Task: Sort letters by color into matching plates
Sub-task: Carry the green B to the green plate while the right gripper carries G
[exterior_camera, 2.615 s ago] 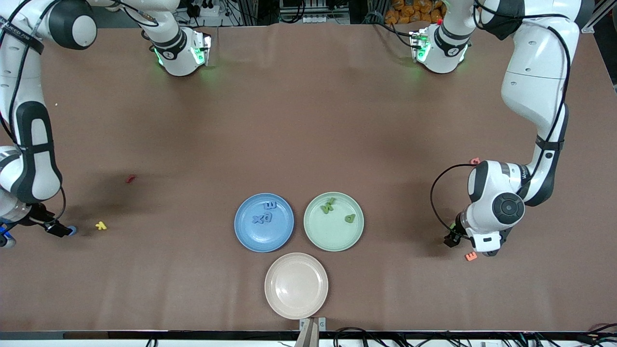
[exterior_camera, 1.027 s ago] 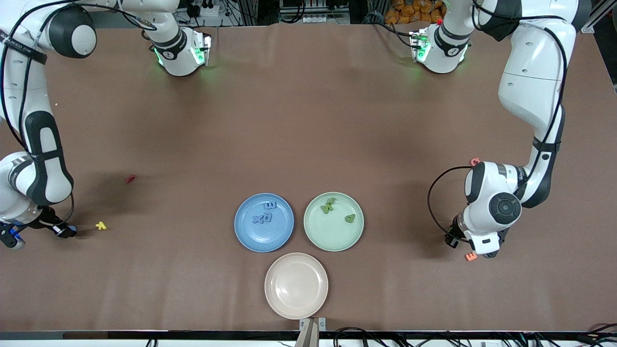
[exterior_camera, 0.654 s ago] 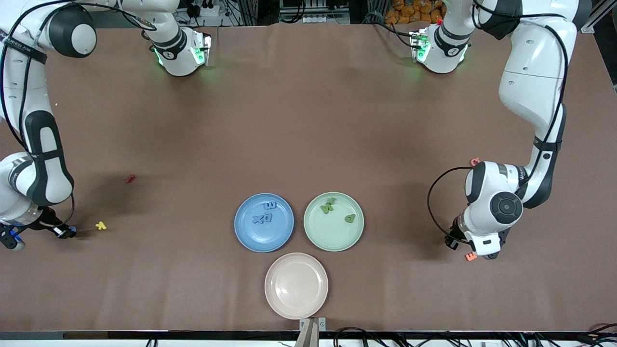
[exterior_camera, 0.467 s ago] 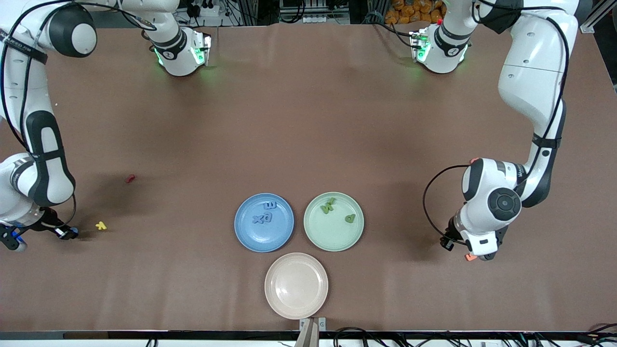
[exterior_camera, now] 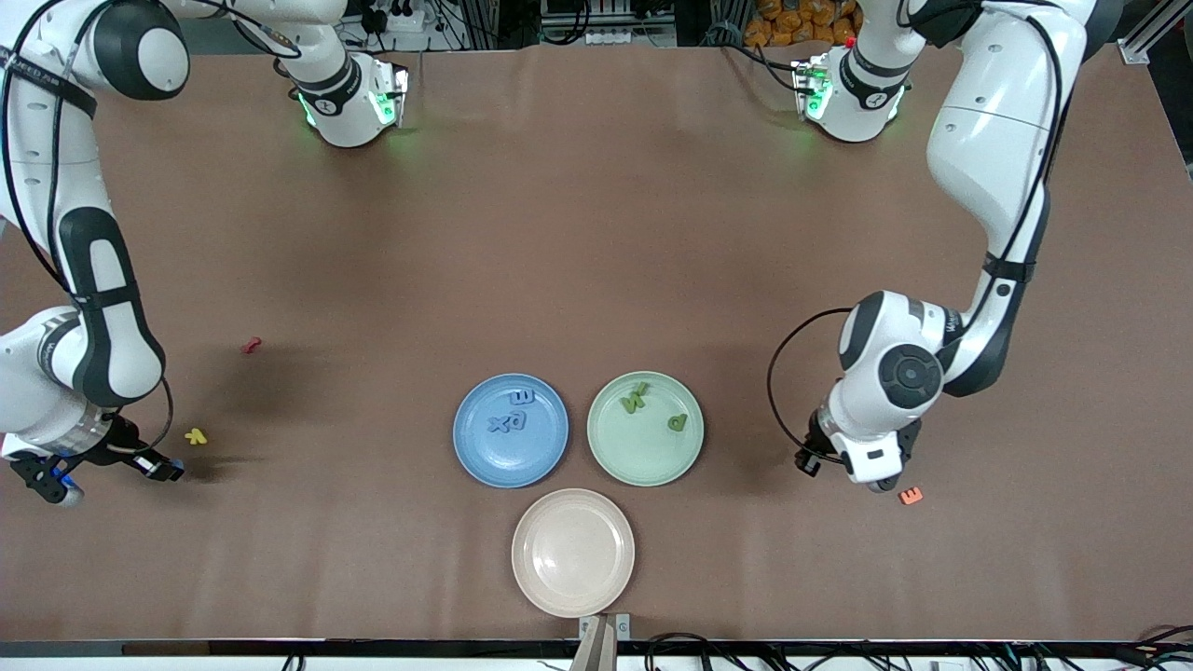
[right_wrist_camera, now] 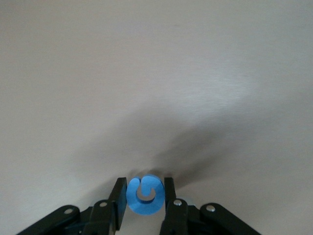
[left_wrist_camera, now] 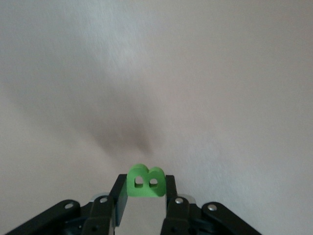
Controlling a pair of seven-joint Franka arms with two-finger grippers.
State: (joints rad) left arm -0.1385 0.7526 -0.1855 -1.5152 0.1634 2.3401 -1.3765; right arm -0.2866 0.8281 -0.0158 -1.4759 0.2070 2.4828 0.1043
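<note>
My left gripper point(exterior_camera: 807, 462) is shut on a green letter B point(left_wrist_camera: 145, 182) and holds it over bare table between the mint green plate point(exterior_camera: 615, 457) and an orange letter point(exterior_camera: 911, 496). My right gripper point(exterior_camera: 170, 470) is shut on a round blue letter point(right_wrist_camera: 145, 196) just above the table, beside a yellow letter point(exterior_camera: 195, 435). The blue plate point(exterior_camera: 485, 461) holds three blue letters point(exterior_camera: 508, 421). The green plate holds two green letters point(exterior_camera: 634, 402). The beige-pink plate point(exterior_camera: 572, 553) is empty. A red letter point(exterior_camera: 250, 345) lies on the table. The pink letter is hidden.
The three plates sit together near the front camera at the table's middle. The left arm's elbow point(exterior_camera: 895, 363) hangs over the table toward its end. Both arm bases point(exterior_camera: 349, 102) stand along the table's edge farthest from the front camera.
My left gripper has moved toward the green plate with the green letter, uncovering the orange letter. My right gripper has lifted the blue letter and shifted slightly toward the plates.
</note>
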